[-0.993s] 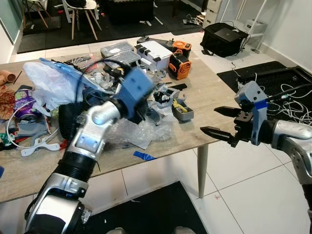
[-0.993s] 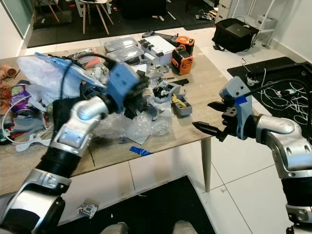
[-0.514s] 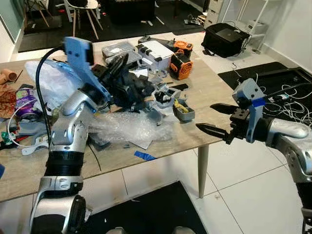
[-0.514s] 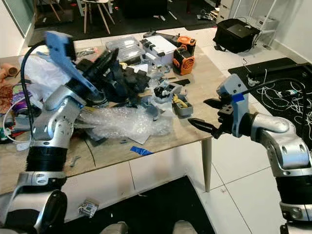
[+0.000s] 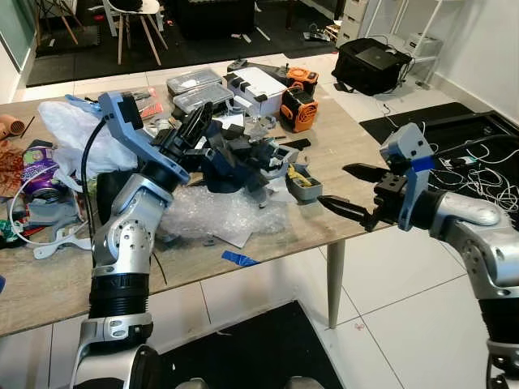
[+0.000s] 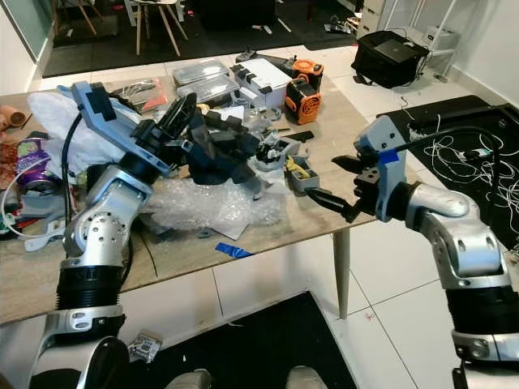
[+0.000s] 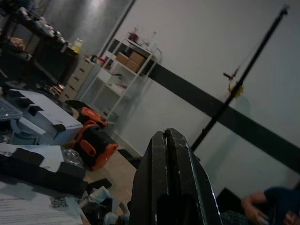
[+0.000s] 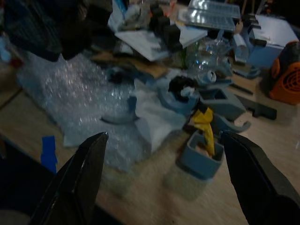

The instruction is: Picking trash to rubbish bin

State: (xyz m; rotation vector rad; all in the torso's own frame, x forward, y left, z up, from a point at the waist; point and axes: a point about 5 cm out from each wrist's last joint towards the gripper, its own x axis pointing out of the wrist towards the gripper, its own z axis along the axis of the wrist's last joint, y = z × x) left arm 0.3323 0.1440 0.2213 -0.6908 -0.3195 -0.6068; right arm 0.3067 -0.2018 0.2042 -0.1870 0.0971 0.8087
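Left eye view, table point(image 5: 357, 154): cluttered.
Left gripper point(image 5: 197, 123): raised over table, fingers pressed together, holding a dark floppy thing.
Right gripper point(image 5: 347, 188): beside table edge, spread wide, empty.
Bubble wrap point(image 5: 217, 212): on table, left of right gripper's fingers point(image 8: 82, 180).

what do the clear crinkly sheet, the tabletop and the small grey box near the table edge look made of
Clear sheet: bubble wrap, looks like thin plastic film; see-through, glinting, crumpled.
Tabletop: pale wood or wood-look laminate; matte, faint grain lines.
Small grey box: probably moulded plastic; dull uniform grey, thick open walls, something yellow inside.
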